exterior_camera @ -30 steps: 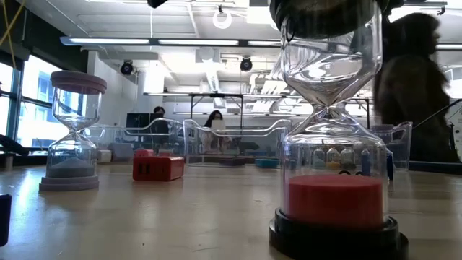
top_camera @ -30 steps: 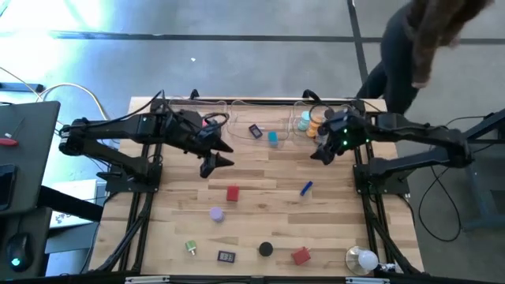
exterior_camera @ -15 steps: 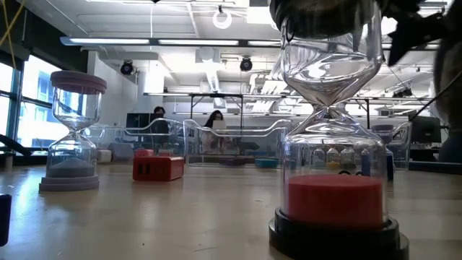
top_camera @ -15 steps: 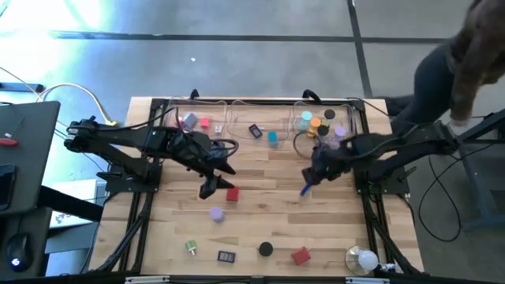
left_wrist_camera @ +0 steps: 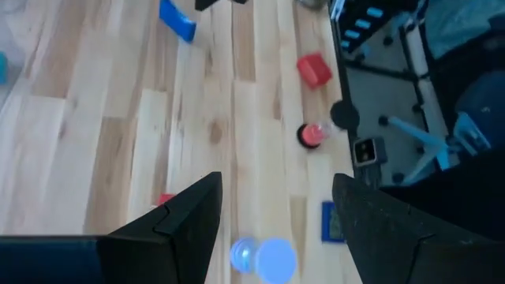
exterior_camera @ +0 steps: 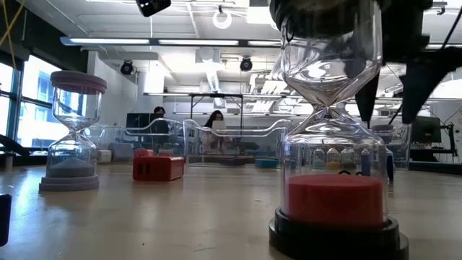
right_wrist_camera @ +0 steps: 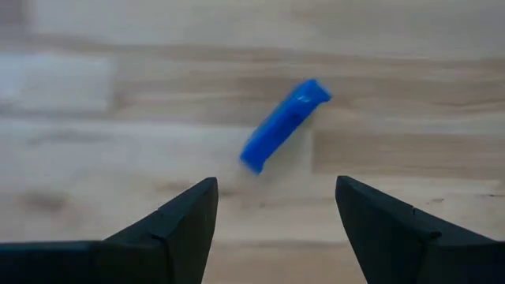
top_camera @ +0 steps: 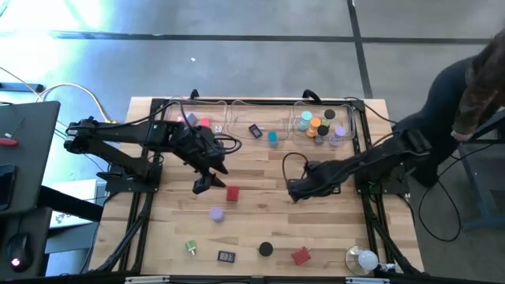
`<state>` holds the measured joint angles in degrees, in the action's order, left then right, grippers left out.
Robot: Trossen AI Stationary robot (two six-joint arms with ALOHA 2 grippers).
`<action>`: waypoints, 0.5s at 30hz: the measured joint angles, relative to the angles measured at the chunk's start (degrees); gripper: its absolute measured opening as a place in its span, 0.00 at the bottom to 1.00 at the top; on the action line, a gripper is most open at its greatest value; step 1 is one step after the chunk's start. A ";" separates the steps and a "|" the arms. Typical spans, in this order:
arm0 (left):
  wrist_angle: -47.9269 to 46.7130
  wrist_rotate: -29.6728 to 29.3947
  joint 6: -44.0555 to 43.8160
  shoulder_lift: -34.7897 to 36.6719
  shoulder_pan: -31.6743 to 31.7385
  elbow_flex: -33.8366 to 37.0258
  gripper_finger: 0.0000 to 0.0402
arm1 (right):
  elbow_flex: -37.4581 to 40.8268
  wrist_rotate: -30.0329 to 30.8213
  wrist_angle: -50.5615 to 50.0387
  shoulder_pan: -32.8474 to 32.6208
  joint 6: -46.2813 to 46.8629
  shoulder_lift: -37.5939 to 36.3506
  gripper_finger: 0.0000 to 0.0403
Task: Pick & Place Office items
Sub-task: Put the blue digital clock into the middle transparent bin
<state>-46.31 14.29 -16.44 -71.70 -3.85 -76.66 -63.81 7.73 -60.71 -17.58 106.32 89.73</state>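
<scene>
right gripper [right_wrist_camera: 272, 217]: fingers spread and empty, poised over the blue stick [right_wrist_camera: 284, 125], which lies flat and askew on the wood mid-table; probably lined up to straddle it.
left gripper [top_camera: 207, 183]: parted, holding nothing, just left of the red block [top_camera: 232, 193], likely its pick.
clear trays [top_camera: 237, 110]: along the far edge, with round caps [top_camera: 319, 126] already inside the right one.
loose pieces: near edge, unsorted.
</scene>
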 joint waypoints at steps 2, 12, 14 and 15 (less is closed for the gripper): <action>-1.13 0.87 1.84 0.02 0.43 0.00 0.58 | 0.00 0.43 -0.98 0.20 1.90 2.74 0.61; -5.59 4.11 5.78 0.04 -1.90 0.00 0.58 | 0.02 -5.07 0.17 2.59 12.16 9.19 0.61; -6.98 4.28 6.25 0.04 -2.62 0.00 0.58 | 0.02 -5.17 0.12 3.46 12.19 9.19 0.61; -7.69 4.30 6.61 0.07 -2.97 0.00 0.58 | 0.02 -4.97 0.13 3.91 12.23 9.19 0.61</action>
<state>-54.00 18.59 -9.83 -71.64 -6.82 -76.66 -63.79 2.76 -60.58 -13.67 118.55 98.91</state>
